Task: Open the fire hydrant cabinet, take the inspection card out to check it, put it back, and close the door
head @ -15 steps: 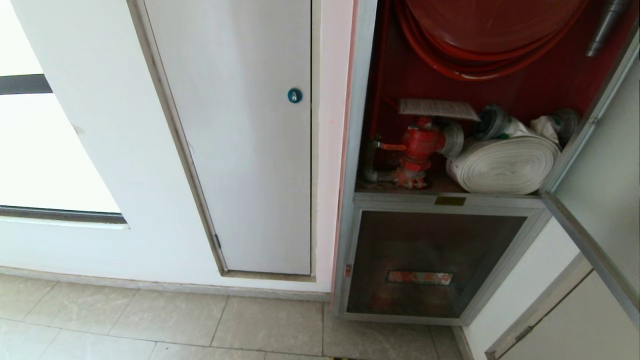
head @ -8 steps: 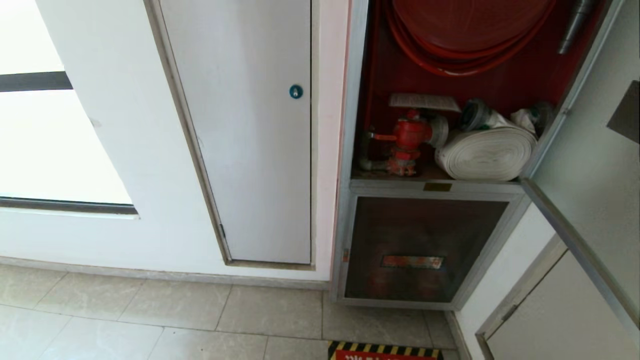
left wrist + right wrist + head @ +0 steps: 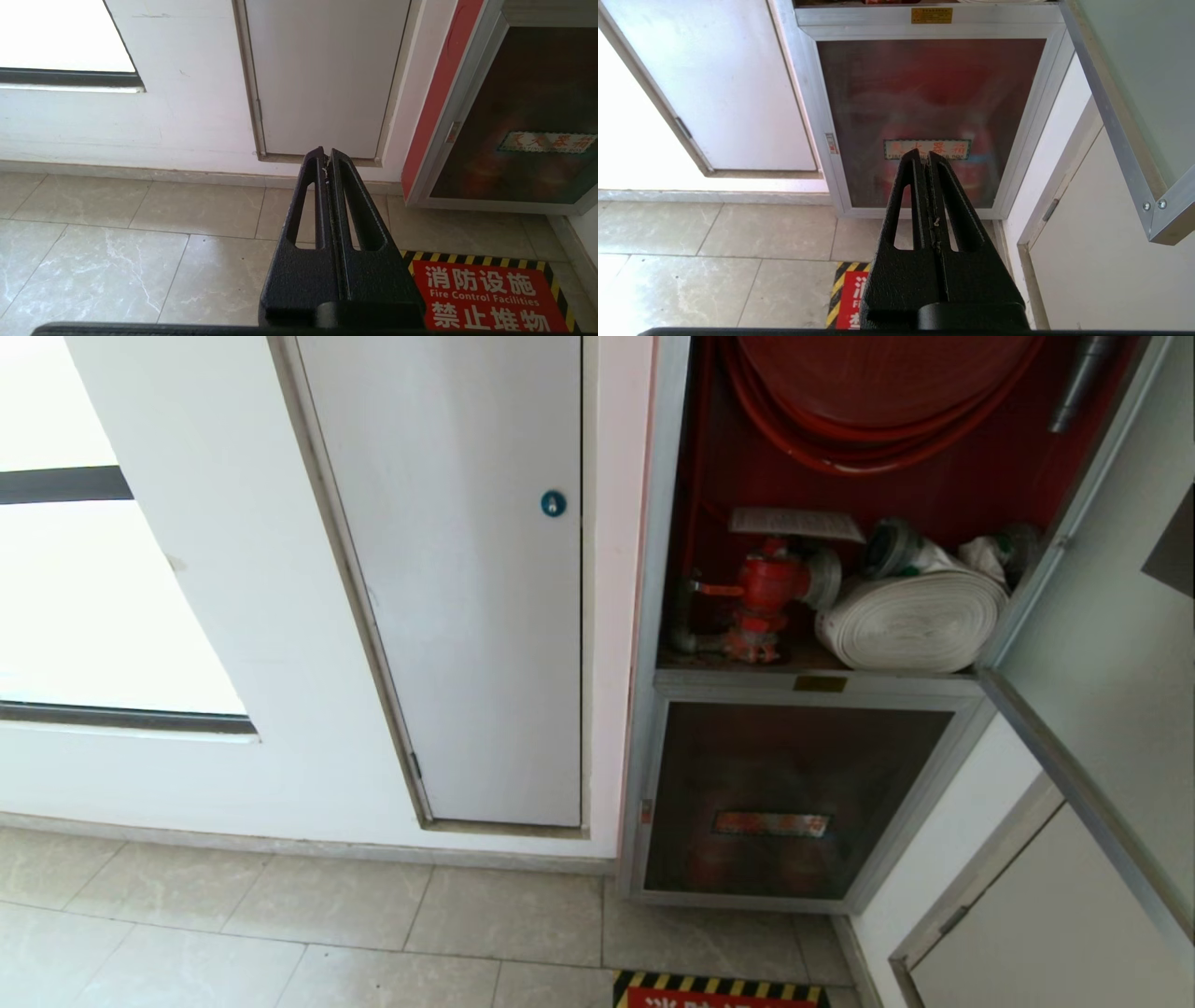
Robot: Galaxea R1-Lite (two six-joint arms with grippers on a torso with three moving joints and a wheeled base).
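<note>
**Ana:** Between the earlier look and now the whole head view has slid: the cabinet [image 3: 665,616] sits higher and further left in frame, and a striped floor sign [image 3: 719,991] has come in at the bottom edge. That's the camera moving, not the things; over the last half second hardly anything shifts at all

**Ben:** So what does it mean for the job?

**Ana:** My guess is the robot has backed off or straightened and is settling. The door [image 3: 1102,644] stands swung wide on the right, its frame corner close to the right wrist camera [image 3: 1157,219]. The card [image 3: 795,524] lies flat on top of the red valve [image 3: 761,593], inside the cabinet, just left of the white hose [image 3: 910,621]

**Ben:** Taken out yet, or already put back?

**Ana:** Can't tell from this. It's in its place, untouched by either arm

**Ben:** And the pincers?

**Ana:** Both clenched on nothing. The left gripper [image 3: 326,156] points at the floor below the white door [image 3: 327,74]; the right gripper [image 3: 924,156] hangs low before the lower glass panel [image 3: 931,93]. Neither shows in the head view, so both look parked

**Ben:** Next?

**Ana:** Either reach up for the card or swing the door shut; the right arm is nearer both
</note>
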